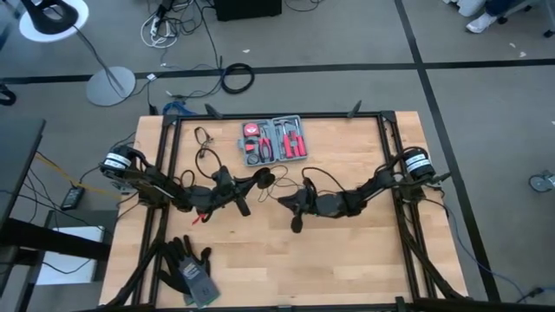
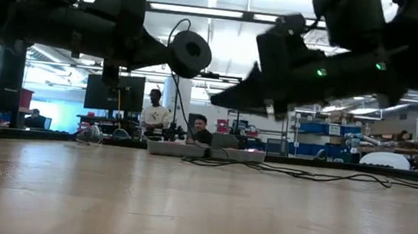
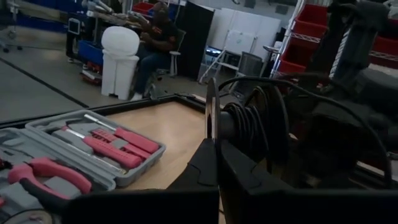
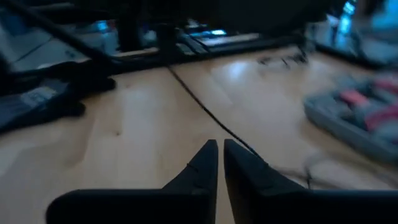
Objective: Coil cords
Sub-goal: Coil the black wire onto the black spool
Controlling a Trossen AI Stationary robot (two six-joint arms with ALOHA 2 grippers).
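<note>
Below the red tool kit on the tabletop, my left tool is clenched on the puck-like disc wound with cord. My right tool, beside it, stands nearly closed around nothing, the thin black wire trailing underneath.

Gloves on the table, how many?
2: both gloves lie together at the table's near-left corner, one overlapping the other. More could be hidden under the arms.
</note>
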